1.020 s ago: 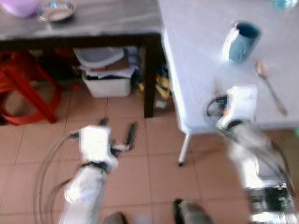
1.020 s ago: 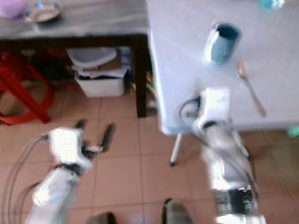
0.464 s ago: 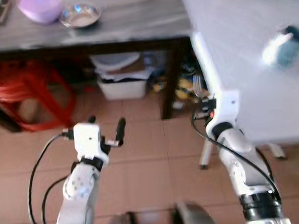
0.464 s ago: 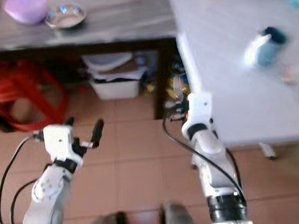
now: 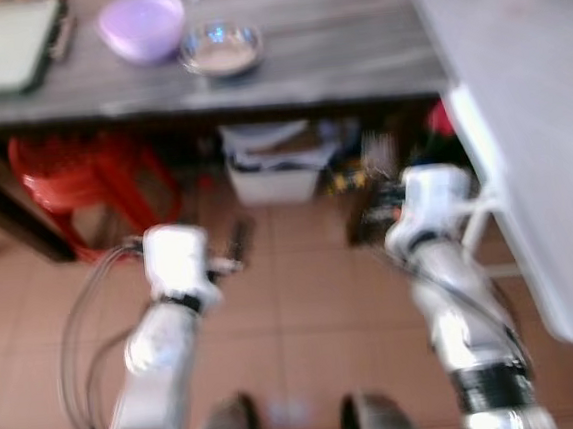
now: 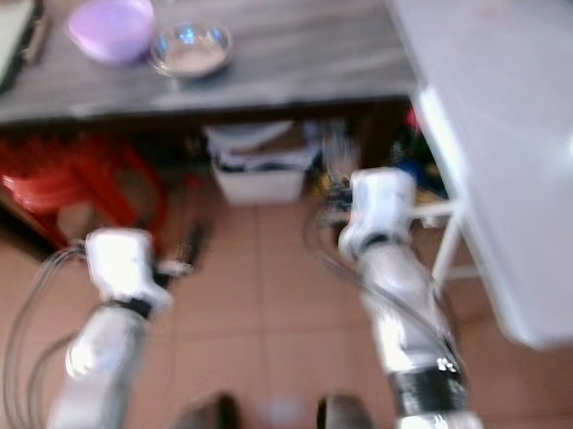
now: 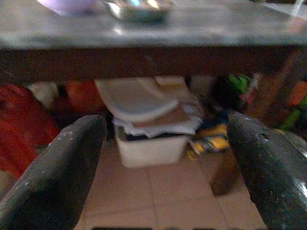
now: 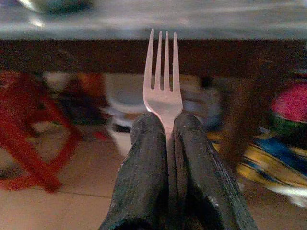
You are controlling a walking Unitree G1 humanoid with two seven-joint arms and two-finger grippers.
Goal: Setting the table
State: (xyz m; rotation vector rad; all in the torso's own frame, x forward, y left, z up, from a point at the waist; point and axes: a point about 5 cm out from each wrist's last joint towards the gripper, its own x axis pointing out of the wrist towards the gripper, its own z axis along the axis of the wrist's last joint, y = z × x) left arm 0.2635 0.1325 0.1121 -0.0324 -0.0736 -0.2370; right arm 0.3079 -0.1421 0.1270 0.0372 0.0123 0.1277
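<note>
While the head view blurs, I see the dark wooden table [image 5: 333,60] carrying a purple bowl [image 5: 141,24] and steel bowl [image 5: 220,48], the white table [image 5: 529,123] at right. Left gripper [image 7: 163,163] gapes, holding nothing. Right gripper [image 8: 168,143] pinches a fork [image 8: 162,86], not yet laid; I judge most setting remains.

This is a lived-in home dining or kitchen corner with a terracotta tiled floor [image 5: 296,324]. A dark wooden side table [image 5: 333,60] carries a purple bowl [image 5: 141,24], a small metal bowl [image 5: 220,50] and a tray [image 5: 1,44], with a white table [image 5: 529,123] beside it. Beneath are stacked red plastic stools [image 5: 83,182], a white bin of papers [image 7: 148,139] and assorted household clutter.
</note>
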